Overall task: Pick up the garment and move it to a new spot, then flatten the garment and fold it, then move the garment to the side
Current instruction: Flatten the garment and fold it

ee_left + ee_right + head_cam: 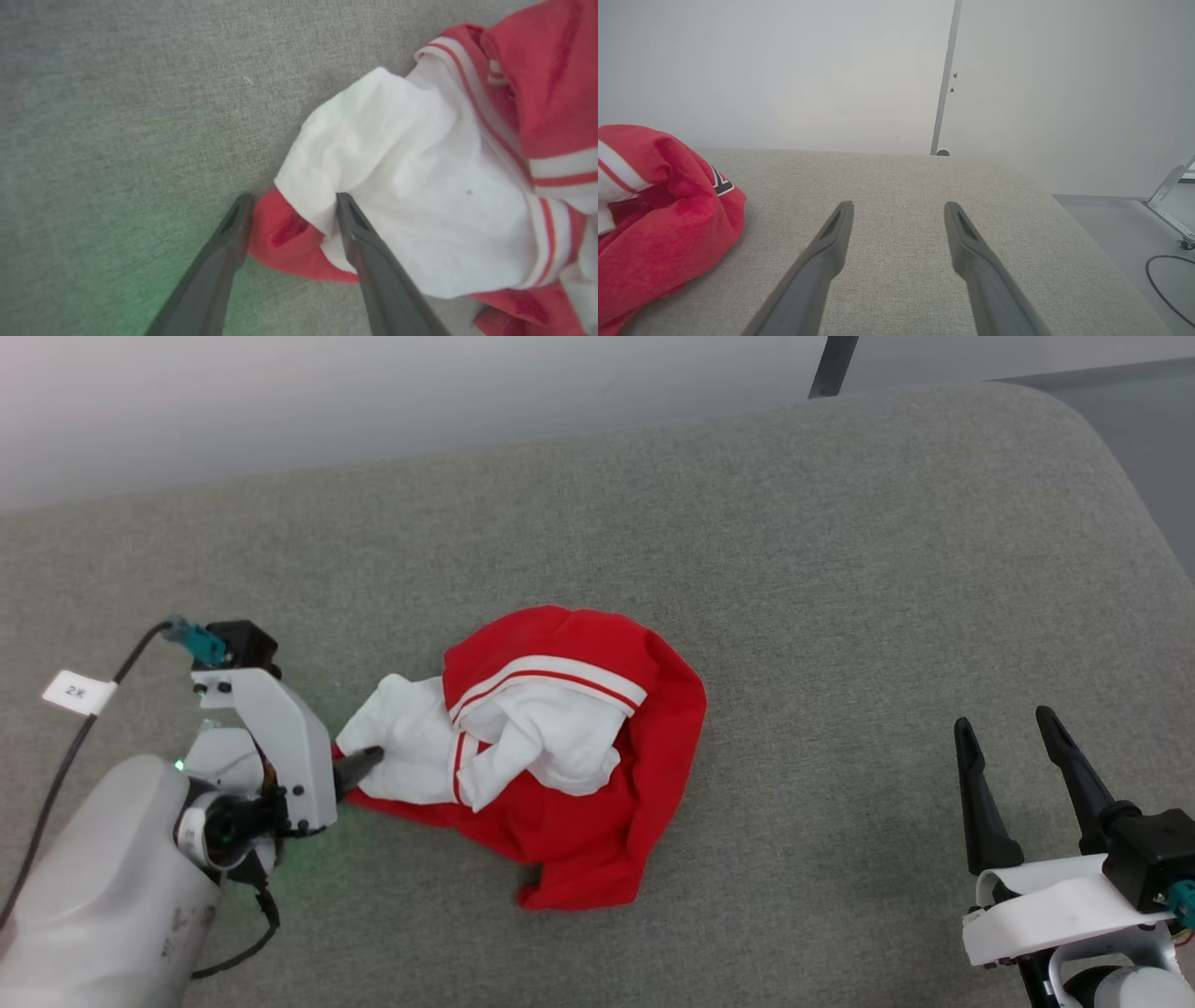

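Note:
The garment (579, 803) lies crumpled in a heap at the middle of the grey padded surface (747, 523), red body outside, white sleeves and striped trim bunched on top. My left gripper (359, 765) is at the heap's left edge, low on the surface. In the left wrist view the left gripper (293, 205) is open, with a red fold and the edge of a white sleeve of the garment (411, 177) lying between its fingers. My right gripper (1004, 721) stands open and empty at the lower right, well clear of the cloth. The right gripper (899, 205) points along bare padding, the garment (668, 224) to its left.
The padded surface rounds off at its far right corner (1074, 439), with floor beyond. A dark post (834, 364) stands against the pale wall behind. A cable with a white tag (78, 692) trails from my left wrist. A metal frame (1171, 186) and a cable loop (1167, 280) sit on the floor.

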{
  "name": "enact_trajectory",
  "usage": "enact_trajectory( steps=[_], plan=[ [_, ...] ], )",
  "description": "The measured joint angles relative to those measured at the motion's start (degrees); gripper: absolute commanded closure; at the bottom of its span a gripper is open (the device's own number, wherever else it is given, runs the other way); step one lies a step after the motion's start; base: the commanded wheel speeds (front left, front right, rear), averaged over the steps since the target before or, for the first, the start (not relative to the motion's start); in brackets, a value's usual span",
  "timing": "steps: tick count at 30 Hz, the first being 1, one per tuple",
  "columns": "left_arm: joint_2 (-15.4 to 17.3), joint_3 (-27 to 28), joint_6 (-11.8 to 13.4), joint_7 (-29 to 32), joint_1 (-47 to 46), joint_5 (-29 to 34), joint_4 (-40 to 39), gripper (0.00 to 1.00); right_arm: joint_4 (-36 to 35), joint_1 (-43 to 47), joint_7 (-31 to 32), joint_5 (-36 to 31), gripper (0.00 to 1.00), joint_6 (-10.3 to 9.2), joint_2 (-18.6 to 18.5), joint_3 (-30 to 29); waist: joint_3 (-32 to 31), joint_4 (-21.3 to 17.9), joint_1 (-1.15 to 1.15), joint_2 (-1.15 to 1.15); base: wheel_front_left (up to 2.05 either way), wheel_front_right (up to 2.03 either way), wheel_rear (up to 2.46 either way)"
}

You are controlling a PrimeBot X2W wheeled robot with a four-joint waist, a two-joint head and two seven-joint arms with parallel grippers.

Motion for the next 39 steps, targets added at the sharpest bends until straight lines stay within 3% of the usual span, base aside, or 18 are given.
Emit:
enact_trajectory(
  steps=[1, 2, 9, 14, 27, 28, 32, 39],
  plan=[
    [-0.35, 0.1, -0.09, -0.16, -0.16, -0.34, 0.35, 0.91, 0.01, 0.0, 0.02, 0.0, 0.0, 0.0, -0.03, -0.01, -0.1, 0.05, 0.0, 0.0, 0.0, 0.0, 0.0],
    [-0.62, 0.16, -0.3, -0.4, -0.27, -0.46, 0.66, 1.0, 0.01, 0.0, 0.11, 0.0, 0.0, 0.0, -0.09, -0.03, -0.21, 0.11, 0.0, 0.0, 0.0, 0.0, 0.0],
    [-1.1, 0.12, -0.99, -0.69, -0.67, -0.98, 1.54, 1.0, 0.05, 0.08, 0.16, 0.0, 0.0, 0.0, -0.25, -0.18, -1.1, 0.66, 0.0, 0.0, 0.0, 0.0, 0.0],
    [0.64, 1.46, -0.33, -1.68, -0.64, -1.4, 0.15, 1.0, 0.23, 0.29, 0.19, 0.0, 0.0, 0.0, -0.29, -0.58, -1.94, 1.34, 0.0, 0.0, 0.0, 0.0, 0.0],
    [6.23, 4.66, 5.64, -0.19, 7.65, -3.96, -8.55, 0.99, 0.05, 1.73, 0.92, -0.14, 0.0, 0.0, -0.04, -1.12, -4.79, 3.9, 0.0, 0.0, 0.0, 0.0, 0.0],
    [6.31, 4.8, 6.01, -0.19, 8.39, -4.12, -8.98, 0.84, 0.07, 1.74, 0.93, -0.14, 0.0, 0.0, -0.01, -1.05, -4.92, 4.05, 0.0, 0.0, 0.0, 0.0, 0.0],
    [6.32, 4.89, 6.87, -0.64, 10.34, -4.42, -10.35, 0.0, 0.22, 1.74, 1.12, -0.12, 0.0, 0.0, 0.09, -0.88, -5.39, 4.42, 0.0, 0.0, 0.0, 0.0, 0.0],
    [6.99, 4.61, 7.14, -1.25, 11.22, -3.86, -12.54, 0.0, 0.77, 1.98, 1.1, 0.02, 0.0, 0.0, -0.01, -0.45, -6.76, 4.63, 0.0, 0.0, 0.0, 0.0, 0.0]
  ],
)
